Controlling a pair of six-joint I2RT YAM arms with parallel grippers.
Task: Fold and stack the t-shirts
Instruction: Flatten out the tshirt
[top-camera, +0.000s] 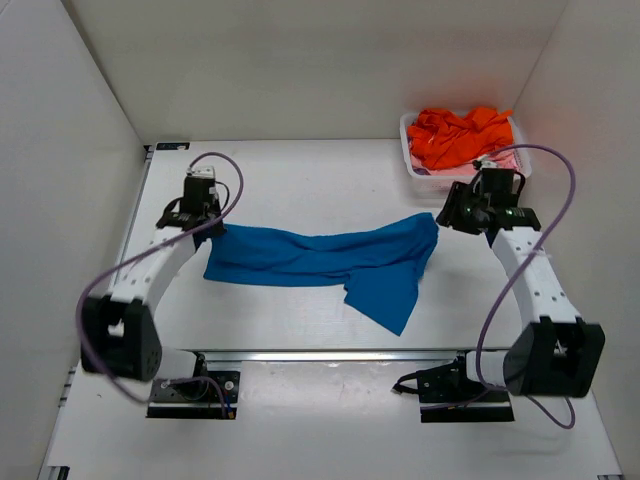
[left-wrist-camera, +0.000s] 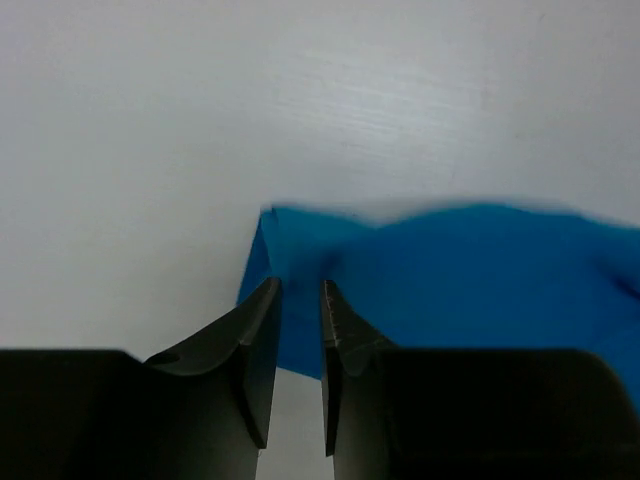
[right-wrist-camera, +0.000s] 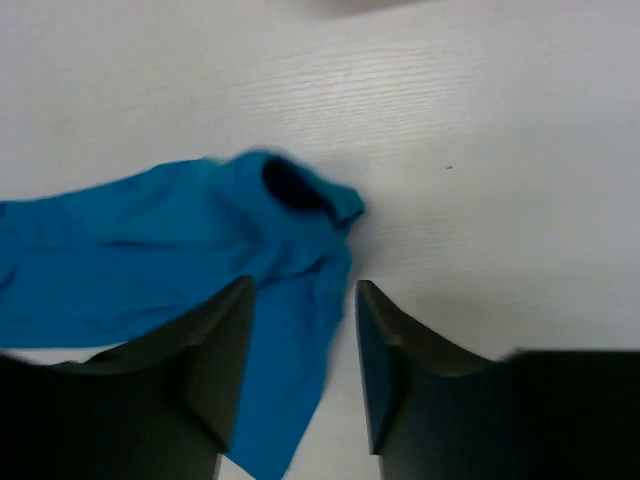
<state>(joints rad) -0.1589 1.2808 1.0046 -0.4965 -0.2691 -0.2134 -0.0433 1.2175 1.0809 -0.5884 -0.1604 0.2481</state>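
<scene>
The white worktop (top-camera: 300, 180), which is showing a faint grain in the wrist views, is sitting inside plain white walls (top-camera: 300, 70) on its left, far and right sides. A bright blue cloth t-shirt (top-camera: 320, 255) is lying bunched across the middle of the worktop. Its long axis is running left to right, parallel to the near edge. One wider flap, right of centre, is pointing toward the near edge. The left gripper (left-wrist-camera: 300, 290) is hovering at the shirt's left end with its jaws slightly parted, clamping nothing. The right gripper (right-wrist-camera: 305, 290) is hovering at the shirt's right end with its jaws wider apart, likewise holding nothing. In the far right corner a white lattice plastic basket (top-camera: 412, 160) is holding crumpled vivid orange t-shirts (top-camera: 460, 135) over pale pink cloth (top-camera: 432, 172).
</scene>
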